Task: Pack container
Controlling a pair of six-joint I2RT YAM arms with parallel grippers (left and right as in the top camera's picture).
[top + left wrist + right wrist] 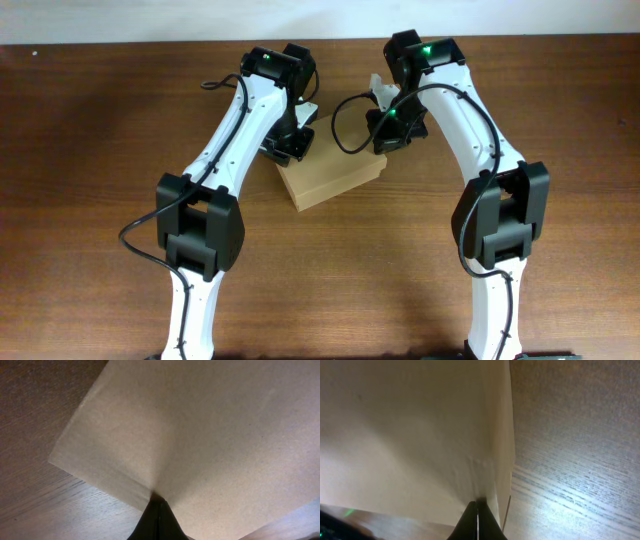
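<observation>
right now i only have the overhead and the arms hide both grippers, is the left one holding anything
Observer: No. The left wrist view shows the left gripper shut and empty, tips against the container on its flat top, near an edge.
Operator: and the right one
Observer: Shut and empty too. The right gripper has its tips on the cardboard top, close to the edge that borders the table.
</observation>
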